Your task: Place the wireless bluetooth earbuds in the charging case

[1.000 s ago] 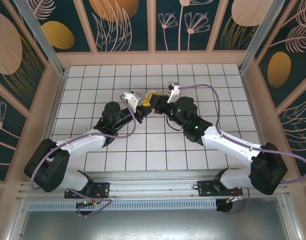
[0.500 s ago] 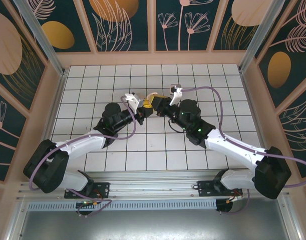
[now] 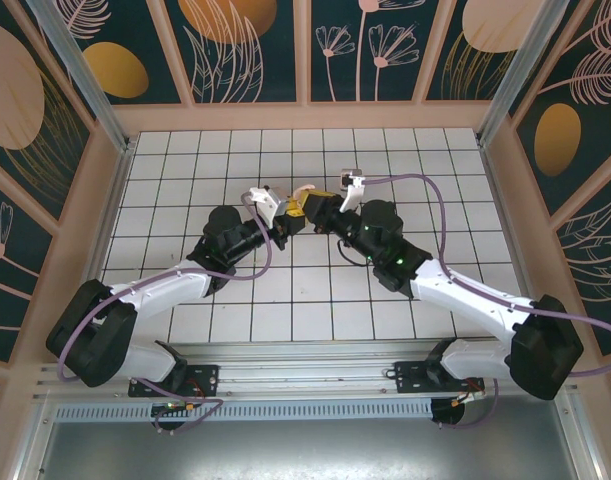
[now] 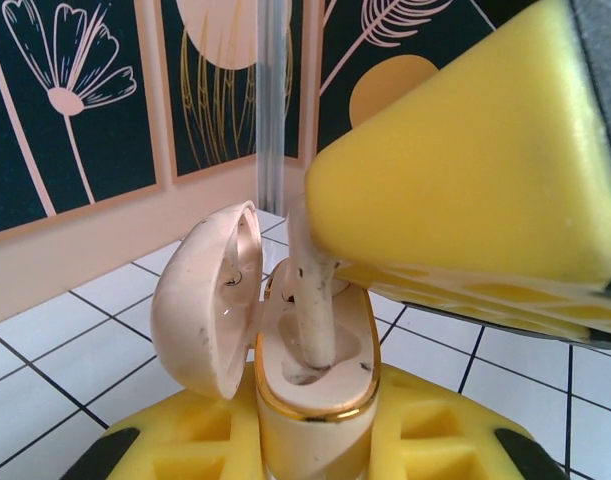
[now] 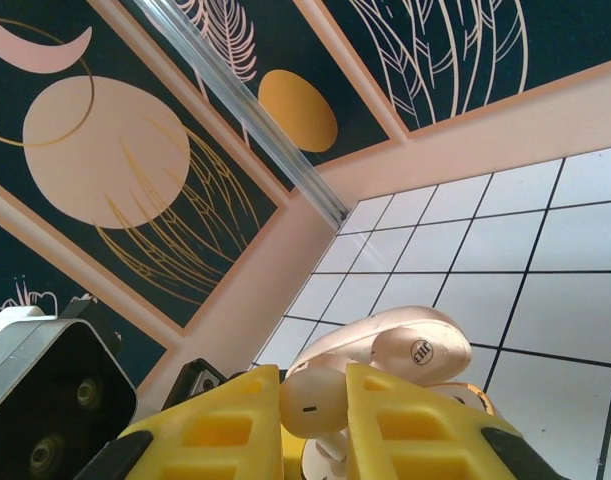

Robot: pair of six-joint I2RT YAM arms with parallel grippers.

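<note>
1. Left gripper (image 4: 315, 455), yellow foam-padded fingers (image 4: 185, 450) along the bottom edge of the left wrist view, is clamped on the small rounded pale pink and cream charging case (image 4: 315, 395) with a gold rim. The case stands upright at lower centre.
2. Case lid (image 4: 200, 300) is hinged open and tilted to the left of the body.
3. Right gripper (image 5: 310, 420), yellow pads at the bottom of the right wrist view, is closed on a tiny pale pinkish-cream wireless earbud (image 5: 310, 403). The bud's head is pinched between the two pads.
4. In the left wrist view the earbud stem (image 4: 313, 300) points down, with its lower end in a recess of the case. One right gripper pad (image 4: 465, 150) looms at upper right, above the bud.
5. In the right wrist view the open lid (image 5: 385, 345) sits just behind the held bud, at lower centre.
6. In the top view the left gripper (image 3: 288, 215) and right gripper (image 3: 315, 203) meet tip to tip at frame centre. The case (image 3: 305, 189) is a pale speck between them, with detail too small to tell.
7. White tiled table (image 3: 185, 160) lies under both arms, and purple cables (image 3: 425, 190) loop over them.
8. Dark floral wall panels (image 3: 245, 40) with peach frames close the upper frame.
</note>
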